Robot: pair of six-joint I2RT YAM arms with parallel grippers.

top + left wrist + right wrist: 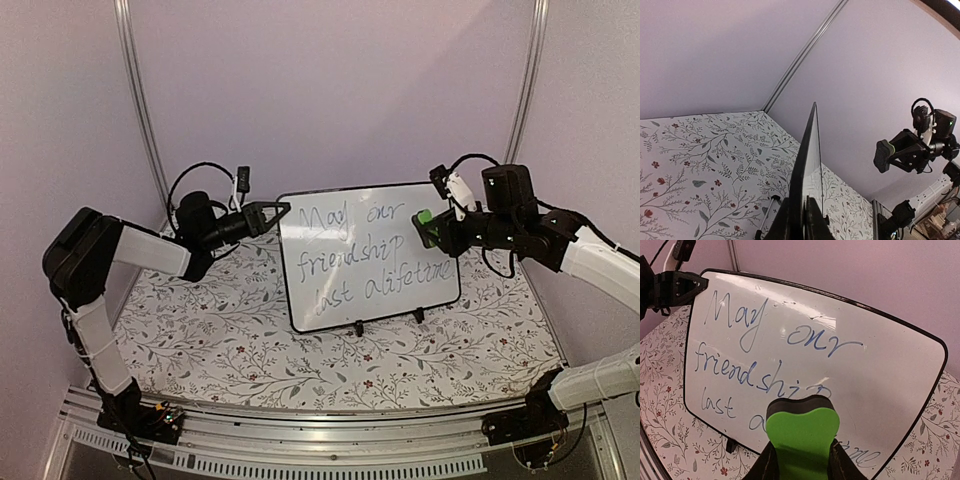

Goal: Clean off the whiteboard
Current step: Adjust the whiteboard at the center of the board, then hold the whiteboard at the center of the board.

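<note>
Whiteboard stood upright on small black clip feet toward the back of the flower-patterned table. Its face was covered in blue handwriting reading "May our friendship last a lifetime". The left gripper was closed on the board's upper left corner, with one finger on each side of the thin black rim. The left wrist view showed the board edge-on between those fingers. The right gripper was clamped on a green eraser with a dark felt face. It was held near the board's right edge, and in the left wrist view it appeared apart from the writing surface.
</note>
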